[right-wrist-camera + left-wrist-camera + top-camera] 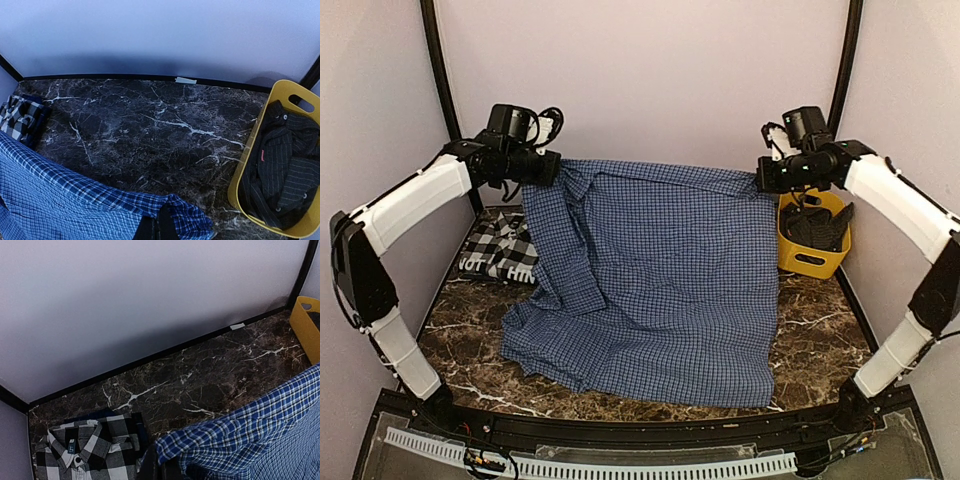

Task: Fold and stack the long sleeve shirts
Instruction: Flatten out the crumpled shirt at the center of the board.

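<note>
The blue checked shirt (660,280) hangs stretched between both grippers, its lower part draped on the table. My left gripper (548,168) is shut on the shirt's upper left edge; the cloth (240,440) shows in the left wrist view. My right gripper (765,178) is shut on the upper right edge; the cloth (75,205) shows in the right wrist view. Both are raised above the back of the table. The black-and-white plaid shirt (502,248) lies folded at the left, also in the left wrist view (85,450).
A yellow plastic bin (815,262) holding dark striped clothing (280,175) stands at the right, beside the right gripper. The dark marble table (820,320) is bounded by black frame posts and pale walls.
</note>
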Available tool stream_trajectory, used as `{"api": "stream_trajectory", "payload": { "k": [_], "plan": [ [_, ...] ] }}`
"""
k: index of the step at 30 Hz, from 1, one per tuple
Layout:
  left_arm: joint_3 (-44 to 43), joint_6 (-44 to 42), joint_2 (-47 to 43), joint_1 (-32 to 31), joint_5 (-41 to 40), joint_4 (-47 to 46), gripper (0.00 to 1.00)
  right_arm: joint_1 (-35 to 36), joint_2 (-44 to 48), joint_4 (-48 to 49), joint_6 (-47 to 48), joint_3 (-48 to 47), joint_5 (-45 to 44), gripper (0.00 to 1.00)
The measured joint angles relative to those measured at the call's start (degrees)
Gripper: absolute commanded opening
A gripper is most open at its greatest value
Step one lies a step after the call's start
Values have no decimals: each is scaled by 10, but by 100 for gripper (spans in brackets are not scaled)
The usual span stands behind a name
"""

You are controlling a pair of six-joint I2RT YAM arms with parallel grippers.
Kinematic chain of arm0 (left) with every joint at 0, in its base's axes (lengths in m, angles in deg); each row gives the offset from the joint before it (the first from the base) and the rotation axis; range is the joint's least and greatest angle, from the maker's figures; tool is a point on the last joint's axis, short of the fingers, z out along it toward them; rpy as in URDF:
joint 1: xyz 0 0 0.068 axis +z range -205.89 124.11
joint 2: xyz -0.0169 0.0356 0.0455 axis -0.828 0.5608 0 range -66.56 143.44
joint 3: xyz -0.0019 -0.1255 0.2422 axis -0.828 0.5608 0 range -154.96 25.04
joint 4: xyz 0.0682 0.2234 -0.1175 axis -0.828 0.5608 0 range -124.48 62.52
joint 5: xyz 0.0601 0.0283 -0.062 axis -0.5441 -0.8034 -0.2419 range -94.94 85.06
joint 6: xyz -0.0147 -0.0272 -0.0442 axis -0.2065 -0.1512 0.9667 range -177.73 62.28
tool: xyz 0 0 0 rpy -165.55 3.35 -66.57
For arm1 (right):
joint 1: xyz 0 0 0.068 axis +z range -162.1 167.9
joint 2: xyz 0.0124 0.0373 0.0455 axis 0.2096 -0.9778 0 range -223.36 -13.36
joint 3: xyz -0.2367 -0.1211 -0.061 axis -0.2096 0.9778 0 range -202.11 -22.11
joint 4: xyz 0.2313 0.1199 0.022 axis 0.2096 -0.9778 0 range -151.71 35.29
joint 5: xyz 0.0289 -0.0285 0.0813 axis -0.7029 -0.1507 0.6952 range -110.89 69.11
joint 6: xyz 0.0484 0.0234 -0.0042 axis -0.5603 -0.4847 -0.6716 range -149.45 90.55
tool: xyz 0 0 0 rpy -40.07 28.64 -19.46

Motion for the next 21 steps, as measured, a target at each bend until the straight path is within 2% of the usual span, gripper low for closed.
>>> {"api": "stream_trajectory", "payload": {
  "k": [6,10,16,19,21],
  "plan": [
    [16,-2,113,50,13,-69,0,-5,-219,60,25,-97,-43,0],
    [4,-11,174,57,15,-94,0,-9,-305,65,40,-154,-68,0],
    [-11,-33,219,59,13,-129,7,-12,-396,63,63,-242,-118,0],
    [-50,-45,242,59,4,-146,10,-13,-421,68,72,-273,-140,13],
    [-85,-51,265,59,-13,-163,23,-13,-430,68,77,-288,-154,22]
  ]
}}
